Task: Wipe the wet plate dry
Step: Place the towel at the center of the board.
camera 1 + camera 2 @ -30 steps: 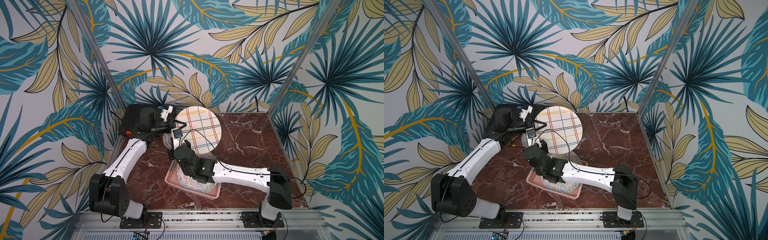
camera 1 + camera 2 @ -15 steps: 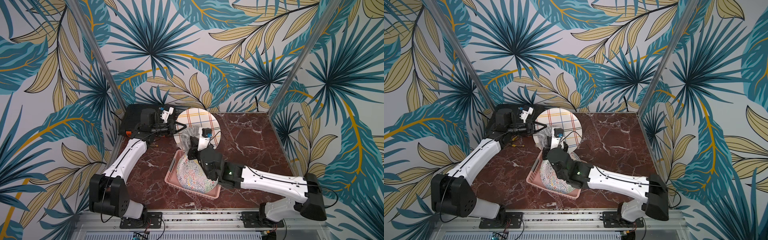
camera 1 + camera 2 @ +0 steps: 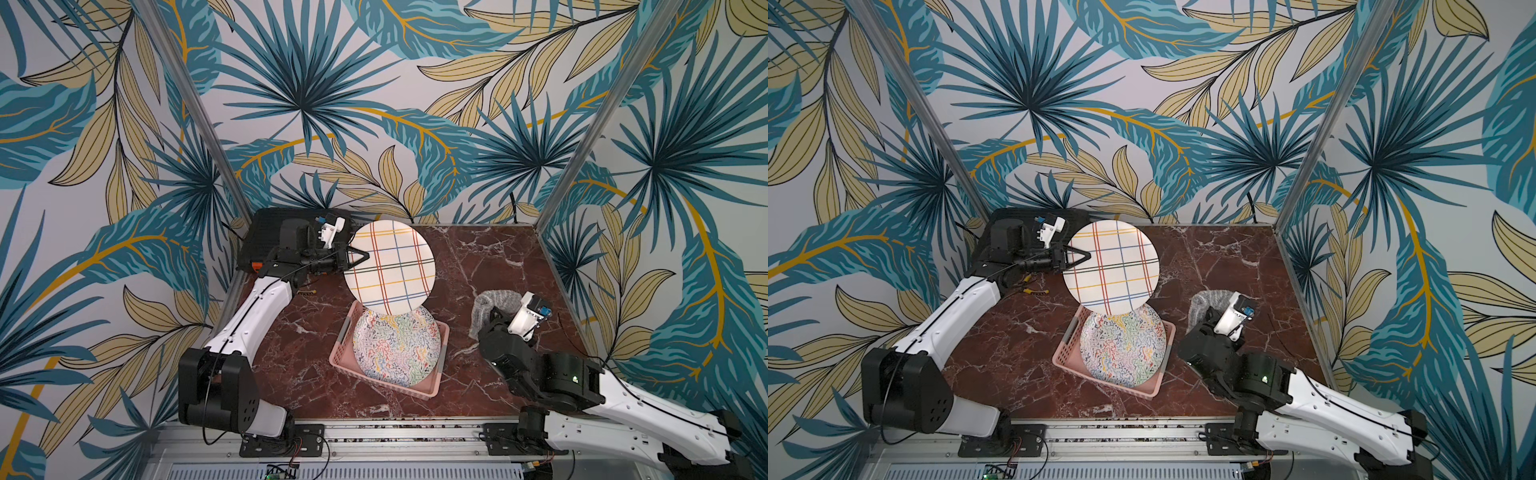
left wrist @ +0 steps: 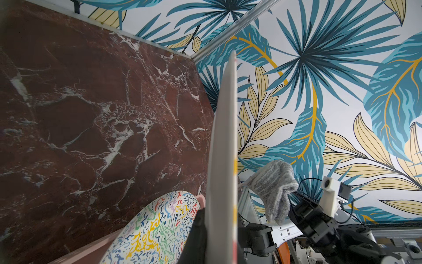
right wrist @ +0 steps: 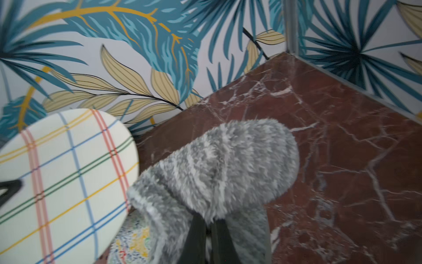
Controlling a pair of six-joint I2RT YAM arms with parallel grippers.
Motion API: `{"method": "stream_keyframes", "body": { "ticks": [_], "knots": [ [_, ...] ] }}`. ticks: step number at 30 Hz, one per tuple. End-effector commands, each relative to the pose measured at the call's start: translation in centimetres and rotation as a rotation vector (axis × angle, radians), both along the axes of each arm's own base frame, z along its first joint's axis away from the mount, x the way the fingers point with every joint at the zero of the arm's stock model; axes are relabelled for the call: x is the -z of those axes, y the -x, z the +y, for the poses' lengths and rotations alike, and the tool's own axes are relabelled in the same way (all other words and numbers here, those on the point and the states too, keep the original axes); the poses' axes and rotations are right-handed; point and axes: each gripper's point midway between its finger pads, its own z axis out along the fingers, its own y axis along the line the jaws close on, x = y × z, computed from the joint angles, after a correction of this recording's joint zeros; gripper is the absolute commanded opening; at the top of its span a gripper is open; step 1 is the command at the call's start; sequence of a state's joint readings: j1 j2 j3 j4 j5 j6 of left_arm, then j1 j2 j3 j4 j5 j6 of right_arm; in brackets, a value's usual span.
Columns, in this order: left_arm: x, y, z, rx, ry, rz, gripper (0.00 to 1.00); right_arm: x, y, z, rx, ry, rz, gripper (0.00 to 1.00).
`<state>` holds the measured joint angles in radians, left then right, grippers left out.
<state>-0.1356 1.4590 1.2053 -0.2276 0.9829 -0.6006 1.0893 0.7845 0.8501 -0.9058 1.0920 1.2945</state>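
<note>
The plate (image 3: 390, 268) is cream with coloured plaid lines. It hangs above the back of the table in both top views, its face turned up towards the camera (image 3: 1112, 268). My left gripper (image 3: 360, 257) is shut on its left rim. In the left wrist view the plate (image 4: 225, 160) shows edge-on between the fingers (image 4: 196, 228). My right gripper (image 3: 492, 316) is shut on a grey fluffy cloth (image 3: 490, 301), held off to the right of the plate and not touching it. The right wrist view shows the cloth (image 5: 217, 164) bunched over the fingertips (image 5: 196, 230), with the plate (image 5: 64, 182) beside it.
A pink basket (image 3: 432, 386) stands mid-table under the plate's front edge and holds a squiggle-patterned plate (image 3: 395, 347). A black box (image 3: 270, 232) sits at the back left corner. Patterned walls close in the table's back and both sides.
My right arm has swung from in front of the plate, across it, out to the right side with the cloth. My left gripper still holds the plate in about the same place.
</note>
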Motion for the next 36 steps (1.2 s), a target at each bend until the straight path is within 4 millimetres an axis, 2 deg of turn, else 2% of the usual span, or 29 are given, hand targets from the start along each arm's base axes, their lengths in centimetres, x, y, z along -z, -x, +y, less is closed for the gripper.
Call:
{"method": "stream_keyframes", "body": {
  "ticks": [1,5,8,11,13,15,18,22,24,26,29,32,36],
  "knots": [
    [-3.0,0.4,0.1,0.014,-0.003,-0.111,0.00,6.9,2.8,-4.1,0.108,0.096,0.235,0.00],
    [-3.1,0.6,0.2,0.009,-0.020,-0.131,0.00,12.9,3.3,-1.8,0.077,0.057,0.399,0.01],
    [-3.0,0.6,0.3,0.008,-0.027,-0.136,0.00,16.2,3.5,-0.4,0.059,0.038,0.472,0.13],
    [-3.0,0.7,0.3,0.007,-0.033,-0.138,0.00,16.9,3.0,1.1,0.009,0.022,0.480,0.52],
    [-3.1,0.7,0.4,0.005,-0.031,-0.139,0.00,15.7,2.5,1.7,-0.032,0.027,0.454,0.65],
    [-3.3,0.8,0.3,0.009,-0.027,-0.141,0.00,13.6,2.2,1.4,-0.055,0.053,0.419,0.74],
    [-3.5,0.9,0.2,0.014,-0.029,-0.150,0.00,10.0,1.8,1.1,-0.111,0.067,0.362,0.78],
    [-3.3,1.0,0.2,0.022,-0.030,-0.159,0.00,7.0,1.1,1.9,-0.224,0.003,0.322,0.80],
    [-3.5,1.3,0.0,0.045,-0.020,-0.168,0.00,6.0,0.3,3.4,-0.318,-0.063,0.300,0.80],
    [-3.8,1.8,-0.5,0.088,-0.001,-0.182,0.00,4.6,-0.6,5.7,-0.441,-0.162,0.266,0.80],
    [-4.9,3.3,-1.4,0.200,0.058,-0.218,0.00,2.1,-1.9,9.1,-0.612,-0.283,0.197,0.80],
    [-6.2,5.2,-2.6,0.291,0.103,-0.233,0.00,0.4,-3.2,11.2,-0.722,-0.387,0.168,0.76],
    [-6.8,7.3,-3.9,0.383,0.122,-0.240,0.00,-1.7,-4.2,12.7,-0.817,-0.461,0.094,0.71]
  ]
}}
